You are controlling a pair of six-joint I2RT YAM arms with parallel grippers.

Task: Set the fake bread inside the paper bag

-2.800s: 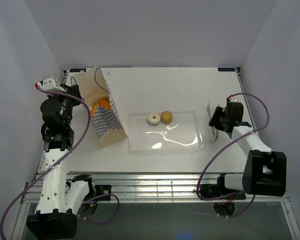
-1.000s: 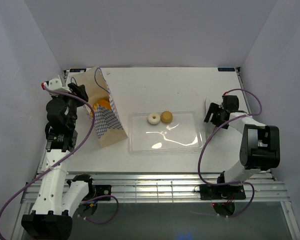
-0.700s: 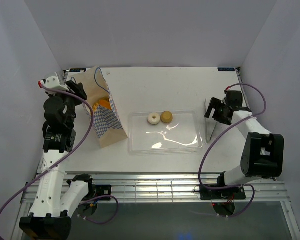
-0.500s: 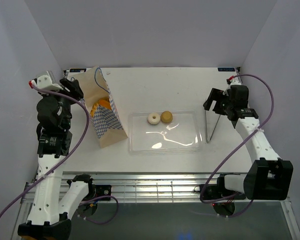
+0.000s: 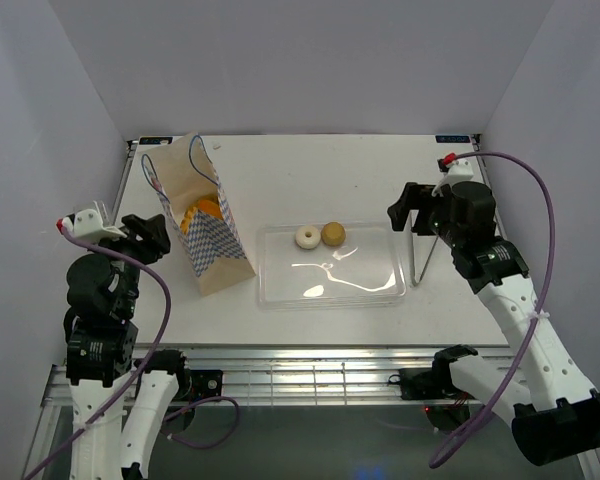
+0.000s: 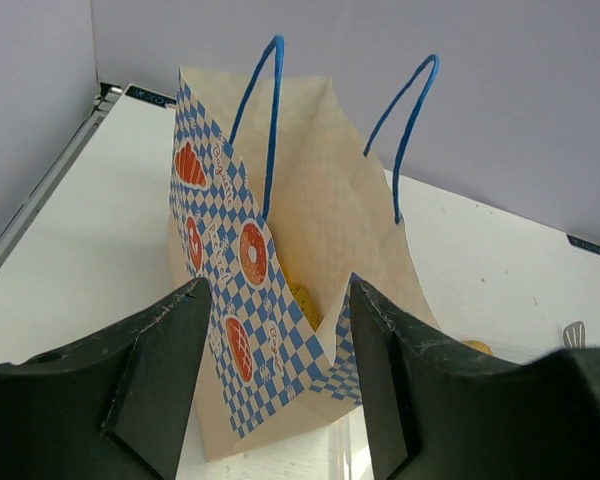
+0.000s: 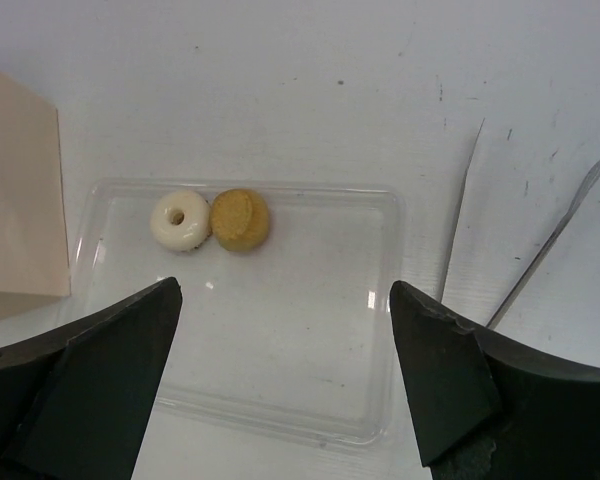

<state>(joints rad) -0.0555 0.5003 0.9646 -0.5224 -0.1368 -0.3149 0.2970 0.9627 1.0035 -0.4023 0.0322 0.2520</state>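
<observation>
Right hand (image 5: 402, 208), spread wide, hangs by tray (image 7: 380, 212); ring (image 7: 181, 220) and bun (image 7: 240, 219) lie leftward.

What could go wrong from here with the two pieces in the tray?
1. The white ring and brown bun touch in the clear tray; the open right gripper may nudge or pinch both.
2. The paper bag stands unheld, with the left gripper open and apart from it. A piece hitting the rim or blue handles could tip it.
3. The tongs lie right beside the tray and could snag on approach.
</observation>
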